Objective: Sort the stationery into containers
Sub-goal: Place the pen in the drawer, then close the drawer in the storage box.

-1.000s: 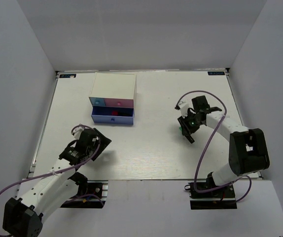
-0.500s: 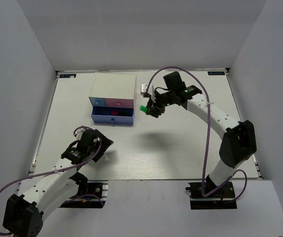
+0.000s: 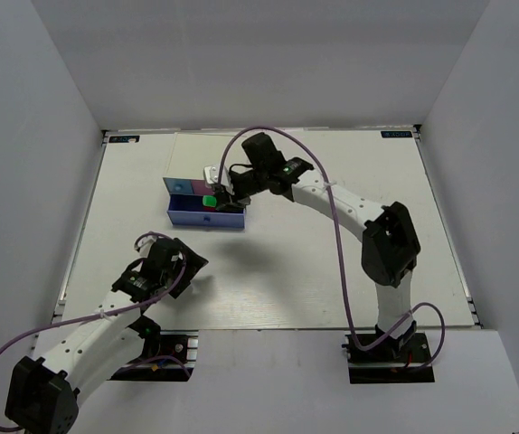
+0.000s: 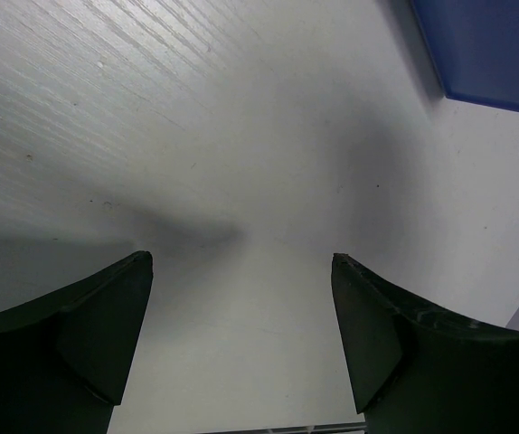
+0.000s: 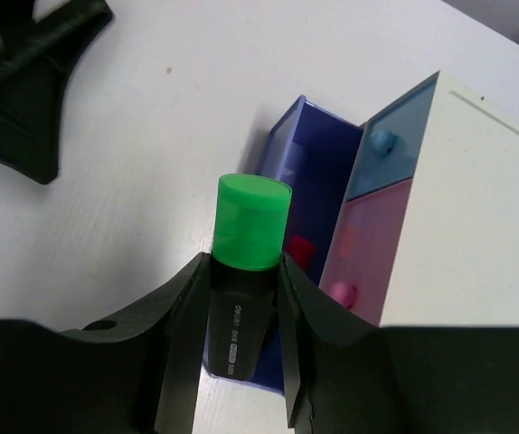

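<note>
One item is mid-delivery. Nearest us, our left gripper (image 4: 241,271) hangs above the white wood-grain tabletop (image 4: 241,108), jaws spread wide, holding nothing. Farther back, our right gripper (image 5: 246,271) pinches the short black highlighter with the green cap (image 5: 253,221) over the pulled-out dark-blue drawer (image 5: 323,172) of the cream-topped box (image 3: 210,155). Next, we judge: lower it squarely inside the drawer, then release.

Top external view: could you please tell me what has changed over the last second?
The right hand, still shut on the green-capped highlighter, swept from the right side of the table leftward and away to the drawer box, and now hangs over its open dark-blue drawer. Nothing was taken or released. The left hand stayed open near the front left, barely shifting; the box and drawer did not move.
</note>
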`<state>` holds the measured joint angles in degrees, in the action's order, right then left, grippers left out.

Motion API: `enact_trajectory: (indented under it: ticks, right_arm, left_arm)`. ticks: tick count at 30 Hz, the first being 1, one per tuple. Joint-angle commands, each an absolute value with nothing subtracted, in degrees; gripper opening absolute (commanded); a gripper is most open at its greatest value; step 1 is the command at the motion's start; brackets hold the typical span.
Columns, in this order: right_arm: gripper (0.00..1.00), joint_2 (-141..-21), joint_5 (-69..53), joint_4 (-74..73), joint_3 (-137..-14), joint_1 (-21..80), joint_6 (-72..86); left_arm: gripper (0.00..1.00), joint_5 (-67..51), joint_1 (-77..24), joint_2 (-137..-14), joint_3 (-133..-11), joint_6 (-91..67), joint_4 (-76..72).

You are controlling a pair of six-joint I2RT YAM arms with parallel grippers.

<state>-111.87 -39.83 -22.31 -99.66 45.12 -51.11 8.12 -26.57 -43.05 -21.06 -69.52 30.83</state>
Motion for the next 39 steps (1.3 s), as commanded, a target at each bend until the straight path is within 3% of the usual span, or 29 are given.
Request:
enact_trajectory:
  ticks: [1,8,12,15,16,19,22,26,27,28,31,36,38,39]
  right_arm:
    - [0.02,-114.9,-38.1,-16.6,-101.3,45.5,-54.1]
    - [0.03,-120.0,-34.7,-12.4,-102.2,45.3,-54.1]
    - [0.09,-120.8,-33.1,-9.2,-101.7,45.3,-54.1]
    - [0.33,-120.6,-32.6,-9.4,-101.3,45.3,-53.6]
    - [0.46,-120.4,-32.6,-9.4,-101.2,45.3,-53.4]
    - [0.55,-118.4,-33.2,-9.4,-98.9,45.3,-53.1]
    - [0.58,-114.5,-34.3,-9.0,-95.6,44.9,-52.2]
    - [0.52,-110.5,-35.1,-7.9,-92.1,44.7,-49.9]
    - [0.49,-108.9,-35.4,-7.8,-90.7,45.0,-48.4]
    - [0.36,-106.5,-35.9,-7.6,-90.4,44.7,-46.8]
    - [0.00,-103.1,-36.8,-10.1,-89.4,44.3,-41.8]
    - [0.00,-96.8,-37.1,-14.5,-85.3,42.4,-35.1]
    - [0.00,-94.0,-36.7,-14.8,-80.8,40.4,-32.4]
    - [0.08,-91.1,-36.2,-14.7,-79.6,39.8,-31.8]
  left_arm:
    - [0.90,8.8,-26.3,-41.8,-20.2,-69.7,31.3]
    - [0.90,9.8,-26.3,-39.2,-20.2,-69.7,33.8]
    - [0.90,9.8,-26.3,-37.7,-20.2,-69.7,35.0]
    - [0.90,9.8,-26.3,-36.6,-20.2,-69.7,35.5]
    - [0.90,9.8,-26.3,-36.6,-20.2,-69.7,35.5]
    - [0.90,9.8,-26.3,-36.6,-19.7,-70.2,32.7]
    - [0.90,8.5,-26.3,-38.0,-18.4,-70.2,28.7]
    - [0.78,8.0,-26.3,-40.5,-17.1,-70.2,22.0]
    - [0.67,8.0,-25.8,-40.5,-16.4,-69.4,20.2]
    - [0.57,8.0,-25.8,-41.9,-15.4,-68.7,16.6]
    - [0.47,8.0,-25.8,-43.5,-13.2,-66.1,8.8]
    - [0.44,8.0,-25.8,-49.6,-11.7,-58.6,-8.1]
    - [0.47,8.6,-25.8,-53.3,-11.7,-55.6,-12.5]
    - [0.48,9.2,-25.8,-54.5,-11.7,-55.5,-15.8]
